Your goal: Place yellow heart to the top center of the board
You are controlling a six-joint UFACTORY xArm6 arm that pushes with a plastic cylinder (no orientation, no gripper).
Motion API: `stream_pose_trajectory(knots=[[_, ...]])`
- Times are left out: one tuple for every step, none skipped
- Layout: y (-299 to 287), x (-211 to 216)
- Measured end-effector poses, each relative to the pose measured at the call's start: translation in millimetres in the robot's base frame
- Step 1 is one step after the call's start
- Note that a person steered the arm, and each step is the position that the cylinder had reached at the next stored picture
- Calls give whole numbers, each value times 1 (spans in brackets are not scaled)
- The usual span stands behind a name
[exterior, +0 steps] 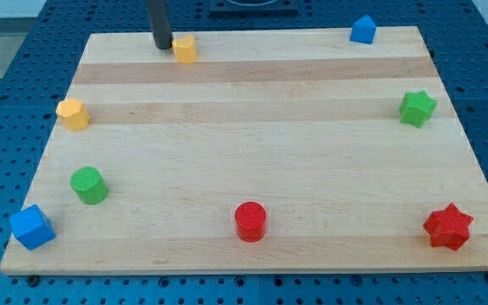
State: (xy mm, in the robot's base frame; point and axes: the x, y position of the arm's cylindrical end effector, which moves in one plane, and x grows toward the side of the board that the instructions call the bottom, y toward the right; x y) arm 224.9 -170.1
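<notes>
Eight small blocks sit on the wooden board (252,152), most of them near its edges. The yellow heart (185,48) lies close to the board's top edge, left of the top centre, and my tip (162,46) rests just beside it on the view's left, so near that I cannot tell if they touch. I carry no pincer, only the dark rod, so nothing is gripped. A second yellow block (73,113), roughly hexagonal, sits by the left edge, with a green cylinder (88,185) below it and a blue cube (31,226) at the bottom left corner. A red cylinder (250,221) stands near the bottom centre, a red star (447,226) at the bottom right, a green star (417,108) by the right edge, and a blue block (363,30) with a peaked top by the top right.
</notes>
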Motion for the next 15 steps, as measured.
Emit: stream_pose_trajectory(knots=[[-3, 21], [-3, 37], [19, 37], [53, 32], [64, 29], [23, 29], [-5, 26], [27, 26], [44, 24], [0, 16], [11, 10], [34, 7], [63, 5], [86, 3], [74, -4]])
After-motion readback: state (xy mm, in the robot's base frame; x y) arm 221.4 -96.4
